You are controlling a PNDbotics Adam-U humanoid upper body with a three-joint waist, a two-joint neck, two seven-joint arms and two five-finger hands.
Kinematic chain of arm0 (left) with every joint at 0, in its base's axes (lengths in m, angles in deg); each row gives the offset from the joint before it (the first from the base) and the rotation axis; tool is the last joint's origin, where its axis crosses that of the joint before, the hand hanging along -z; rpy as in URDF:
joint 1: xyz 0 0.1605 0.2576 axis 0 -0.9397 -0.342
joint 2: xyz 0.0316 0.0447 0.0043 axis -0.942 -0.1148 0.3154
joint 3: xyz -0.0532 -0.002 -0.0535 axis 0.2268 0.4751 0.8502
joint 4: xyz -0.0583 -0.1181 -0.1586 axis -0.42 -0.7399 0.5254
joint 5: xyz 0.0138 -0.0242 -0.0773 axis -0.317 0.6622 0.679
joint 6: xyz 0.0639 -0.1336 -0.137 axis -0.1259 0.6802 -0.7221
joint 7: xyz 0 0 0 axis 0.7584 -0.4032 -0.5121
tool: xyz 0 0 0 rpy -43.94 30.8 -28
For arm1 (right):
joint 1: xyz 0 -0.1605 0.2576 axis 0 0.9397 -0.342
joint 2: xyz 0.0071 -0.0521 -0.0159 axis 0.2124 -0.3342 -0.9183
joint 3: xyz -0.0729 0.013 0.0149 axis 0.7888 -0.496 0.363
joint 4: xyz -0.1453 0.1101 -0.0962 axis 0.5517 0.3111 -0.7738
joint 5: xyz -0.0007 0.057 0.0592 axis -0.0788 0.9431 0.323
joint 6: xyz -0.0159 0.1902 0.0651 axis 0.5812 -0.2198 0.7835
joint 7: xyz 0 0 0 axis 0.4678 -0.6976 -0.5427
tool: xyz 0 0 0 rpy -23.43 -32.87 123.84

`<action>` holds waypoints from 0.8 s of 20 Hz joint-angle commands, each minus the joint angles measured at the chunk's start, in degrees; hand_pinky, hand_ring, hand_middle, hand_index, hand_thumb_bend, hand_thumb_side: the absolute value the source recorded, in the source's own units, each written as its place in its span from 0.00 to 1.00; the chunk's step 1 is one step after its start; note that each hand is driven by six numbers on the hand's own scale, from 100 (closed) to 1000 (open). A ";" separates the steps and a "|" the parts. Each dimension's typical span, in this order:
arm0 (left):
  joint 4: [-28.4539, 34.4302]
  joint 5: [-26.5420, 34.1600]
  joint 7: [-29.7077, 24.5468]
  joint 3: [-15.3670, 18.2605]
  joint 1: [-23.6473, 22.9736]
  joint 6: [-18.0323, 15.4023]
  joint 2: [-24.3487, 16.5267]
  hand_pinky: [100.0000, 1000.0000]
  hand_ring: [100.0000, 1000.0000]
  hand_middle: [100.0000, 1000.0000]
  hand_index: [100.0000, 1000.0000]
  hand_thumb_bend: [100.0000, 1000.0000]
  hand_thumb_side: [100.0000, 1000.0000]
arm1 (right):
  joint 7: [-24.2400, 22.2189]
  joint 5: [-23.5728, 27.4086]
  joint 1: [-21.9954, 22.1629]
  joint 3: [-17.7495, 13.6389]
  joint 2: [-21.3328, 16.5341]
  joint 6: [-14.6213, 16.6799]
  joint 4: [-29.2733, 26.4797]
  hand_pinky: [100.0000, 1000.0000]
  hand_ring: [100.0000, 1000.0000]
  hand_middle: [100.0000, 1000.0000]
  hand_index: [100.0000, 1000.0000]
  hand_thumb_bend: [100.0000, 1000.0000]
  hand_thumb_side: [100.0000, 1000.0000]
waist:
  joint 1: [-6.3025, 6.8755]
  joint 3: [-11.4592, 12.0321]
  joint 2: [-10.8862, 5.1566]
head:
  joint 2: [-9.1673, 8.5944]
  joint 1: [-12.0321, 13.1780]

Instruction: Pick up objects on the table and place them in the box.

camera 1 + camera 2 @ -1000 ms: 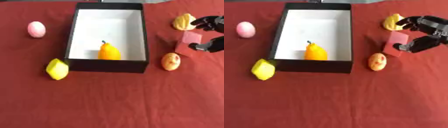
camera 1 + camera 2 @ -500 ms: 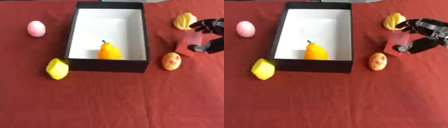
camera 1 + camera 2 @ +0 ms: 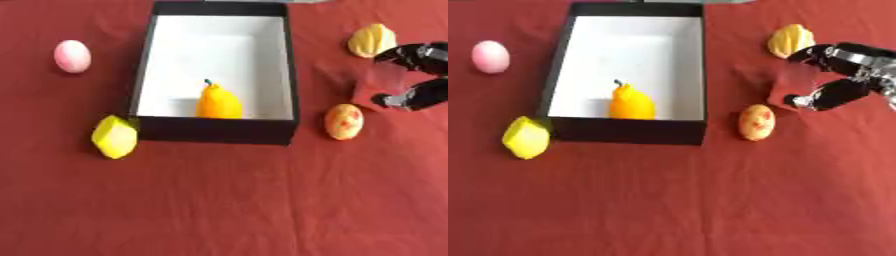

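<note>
A black box [image 3: 140,75] with a white floor stands at the top centre, and an orange pear-shaped fruit [image 3: 217,101] lies inside near its front wall. On the red cloth lie a pink egg [image 3: 73,56] at the left, a yellow block [image 3: 115,137] by the box's front left corner, an orange-red fruit [image 3: 756,121] right of the box and a yellow fruit [image 3: 790,40] at the back right. My right hand [image 3: 846,75] comes in from the right. Its fingers and thumb are spread open on either side of a small pinkish-red block [image 3: 792,86]. My left hand does not show.
The red cloth [image 3: 227,200] covers the whole table, and a wide stretch of it lies in front of the box. The orange-red fruit sits just left of and below my right hand.
My right hand has drawn slightly closer to the pinkish-red block. The other objects have not moved.
</note>
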 commanded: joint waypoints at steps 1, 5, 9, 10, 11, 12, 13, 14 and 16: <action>0.66 -0.17 -0.26 0.11 0.61 -0.04 -1.12 0.61 0.80 0.82 0.77 0.25 0.89 | -0.62 -0.75 -1.02 -0.10 -0.90 0.07 0.87 0.96 0.93 0.89 0.88 0.36 0.05 | -0.09 0.13 -0.69 | -0.14 -0.19; 0.68 -0.19 -0.28 0.14 0.59 -0.06 -1.18 0.61 0.80 0.81 0.76 0.25 0.89 | -1.31 -1.36 -1.47 0.44 -0.37 0.09 2.09 0.96 0.90 0.86 0.88 0.36 0.04 | -0.08 0.24 -0.72 | -0.14 -0.23; 0.62 -0.21 -0.28 0.18 0.48 -0.07 -1.19 0.61 0.80 0.81 0.76 0.25 0.89 | -1.07 -1.87 -1.87 0.63 0.24 -0.39 3.09 0.92 0.81 0.80 0.84 0.34 0.00 | -0.06 0.26 -0.71 | -0.14 -0.17; 0.60 -0.23 -0.29 0.18 0.45 -0.05 -1.16 0.61 0.80 0.81 0.76 0.25 0.89 | -0.78 -2.00 -1.91 0.65 0.38 -0.63 3.17 0.91 0.80 0.79 0.83 0.33 0.00 | -0.07 0.24 -0.70 | -0.14 -0.14; 0.58 -0.25 -0.31 0.18 0.43 -0.03 -1.12 0.61 0.80 0.81 0.76 0.25 0.89 | -0.58 -2.01 -1.89 0.72 0.49 -0.83 3.18 0.90 0.79 0.78 0.83 0.33 0.00 | -0.09 0.22 -0.69 | -0.14 -0.12; 0.55 -0.28 -0.33 0.17 0.44 0.01 -1.08 0.61 0.80 0.81 0.76 0.25 0.90 | -0.50 -2.00 -1.85 0.82 0.53 -1.00 3.14 0.90 0.79 0.78 0.83 0.33 0.00 | -0.12 0.20 -0.68 | -0.14 -0.11; 0.53 -0.31 -0.35 0.17 0.45 0.04 -1.04 0.61 0.80 0.81 0.76 0.25 0.90 | -0.37 -2.00 -1.81 0.86 0.55 -1.12 3.09 0.89 0.78 0.78 0.83 0.32 0.00 | -0.12 0.18 -0.66 | -0.14 -0.08; 0.51 -0.34 -0.37 0.17 0.47 0.07 -1.01 0.61 0.80 0.81 0.76 0.25 0.90 | -0.14 -2.03 -1.78 0.83 0.57 -1.23 3.04 0.89 0.78 0.78 0.83 0.32 0.00 | -0.12 0.17 -0.64 | -0.14 -0.05; 0.50 -0.41 -0.42 0.18 0.47 0.08 -0.99 0.61 0.80 0.81 0.76 0.24 0.90 | 0.60 -2.08 -1.60 0.73 0.59 -1.26 2.84 0.88 0.70 0.75 0.81 0.29 0.00 | -0.08 0.16 -0.57 | -0.14 -0.01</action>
